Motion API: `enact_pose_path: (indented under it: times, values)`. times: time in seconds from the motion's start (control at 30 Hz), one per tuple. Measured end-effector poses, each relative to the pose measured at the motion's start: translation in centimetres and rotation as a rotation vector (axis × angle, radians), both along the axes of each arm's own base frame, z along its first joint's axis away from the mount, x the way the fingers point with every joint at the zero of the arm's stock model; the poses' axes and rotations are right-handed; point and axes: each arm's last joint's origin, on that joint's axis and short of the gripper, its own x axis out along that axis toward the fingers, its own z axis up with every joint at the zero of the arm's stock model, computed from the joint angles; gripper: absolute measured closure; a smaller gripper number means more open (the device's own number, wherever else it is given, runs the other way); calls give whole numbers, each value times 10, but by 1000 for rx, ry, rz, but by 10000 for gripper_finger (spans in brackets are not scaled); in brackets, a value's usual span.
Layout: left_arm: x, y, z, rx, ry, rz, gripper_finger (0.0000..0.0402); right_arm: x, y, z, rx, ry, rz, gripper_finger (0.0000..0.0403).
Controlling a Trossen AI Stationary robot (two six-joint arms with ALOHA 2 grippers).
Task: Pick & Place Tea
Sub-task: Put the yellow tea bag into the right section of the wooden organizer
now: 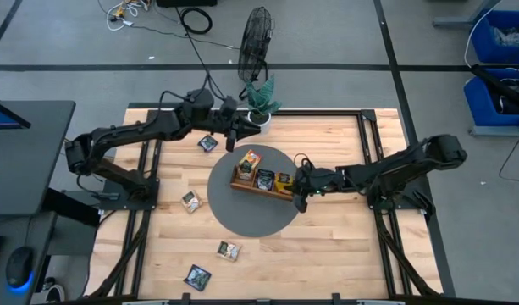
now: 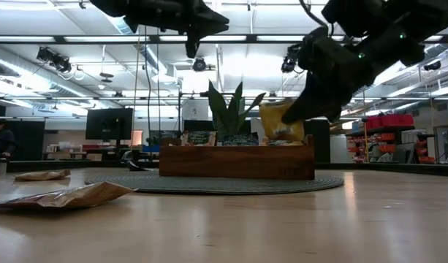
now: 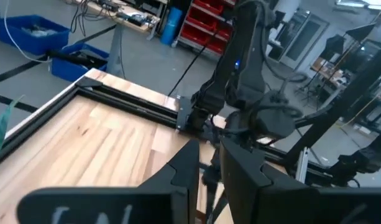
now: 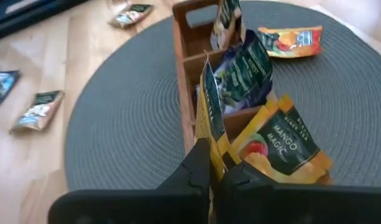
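While pinched on the top edge of an orange-yellow sachet (image 4: 206,124) — right gripper (image 1: 300,196), fingers nearly closed, at the end of the wooden tray (image 1: 261,187) nearest the right arm, sachet standing on edge, its flat face roughly along the tray's long side, lower part seemingly already down between the tray walls. Judged: release into that end compartment next, so the relation that matters is straight down, sachet directly beneath the fingertips and above the slot, a second mango-printed sachet (image 4: 278,140) leaning just beside it and liable to be nudged.

Left gripper (image 1: 231,134) up high near the potted plant (image 1: 261,100), fingers a narrow gap apart, nothing between them; nearer than the right arm to the dark sachet (image 1: 207,143) lying flat just beside the mat's edge.

Remaining tea spread on the counter (image 1: 344,246): a pale sachet (image 1: 190,201) on the left arm's side of the mat, a white-green one (image 1: 229,250) and a dark one (image 1: 197,275) toward the near edge, all well apart from the tray. One orange sachet (image 4: 289,38) flat on the mat beside the tray.

Sachets: thin, glossy, crinkled foil-paper squares, limp at the corners. Tray: brown wood, straight-walled, divided into compartments, sachets upright inside. Mat (image 1: 229,212): round, grey, woven ribbing. Counter: pale wood planks, smooth, dark metal framing round it
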Motion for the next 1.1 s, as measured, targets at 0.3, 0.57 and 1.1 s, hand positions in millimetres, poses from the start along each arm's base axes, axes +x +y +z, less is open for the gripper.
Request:
enact_pose_path:
  times: [0.3,0.57,1.1]
  values:
    - [-14,-3,8,-1,-31,7,335,5,-2,-18,6,68,-21,403]
    - [-24,3,15,7,-48,27,335,7,-2,-19,-10,73,-50,386]
    - [-24,2,15,3,-48,0,335,12,-4,-10,-80,69,-95,255]
